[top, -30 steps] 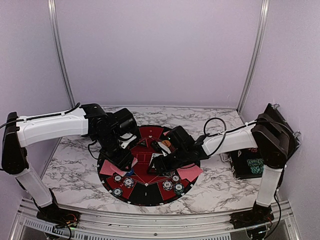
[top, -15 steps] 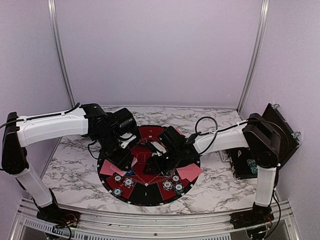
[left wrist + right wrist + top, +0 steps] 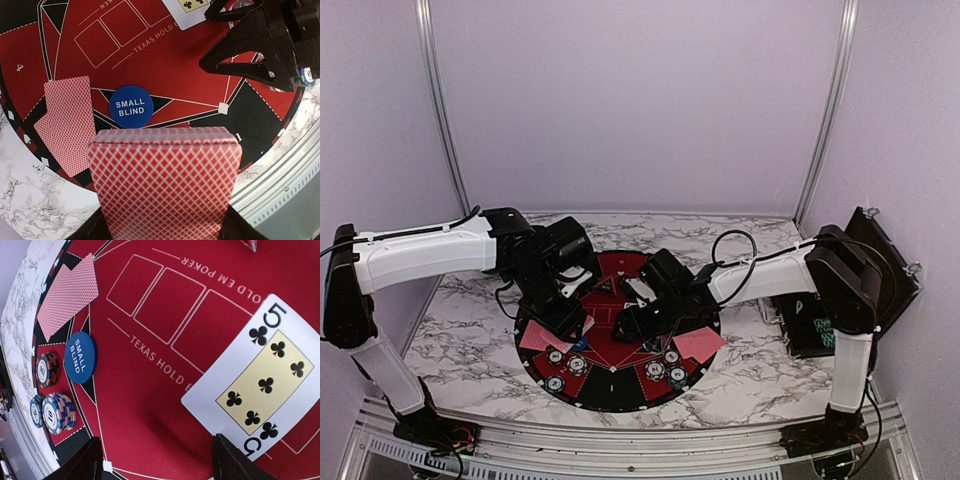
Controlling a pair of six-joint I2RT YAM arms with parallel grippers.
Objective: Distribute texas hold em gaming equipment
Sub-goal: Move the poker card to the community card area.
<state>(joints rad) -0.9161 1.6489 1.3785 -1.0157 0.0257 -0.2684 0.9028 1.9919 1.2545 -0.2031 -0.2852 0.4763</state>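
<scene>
the left pincer (image 3: pixel 165 227) was clamped on a thick deck of red-backed playing cards (image 3: pixel 165 175), holding it above the near-left edge of the round black-and-red felt mat (image 3: pixel 612 392) on the white marble surface (image 3: pixel 470 345). the right pincer (image 3: pixel 157 457) hung over the mat's middle with jaws apart and nothing between them. a face-up 5 of clubs card (image 3: pixel 257 385) lay flat on the mat just ahead of it, nearer 1 finger than the other, its long axis slanted across the printed row of boxes. the next card would probably come from the deck, which lay on the right pincer's left, free end toward the mat's middle. the right arm was the free one and close by. a blue round "small blind" disc (image 3: pixel 130 107) lay just beyond the deck.
</scene>
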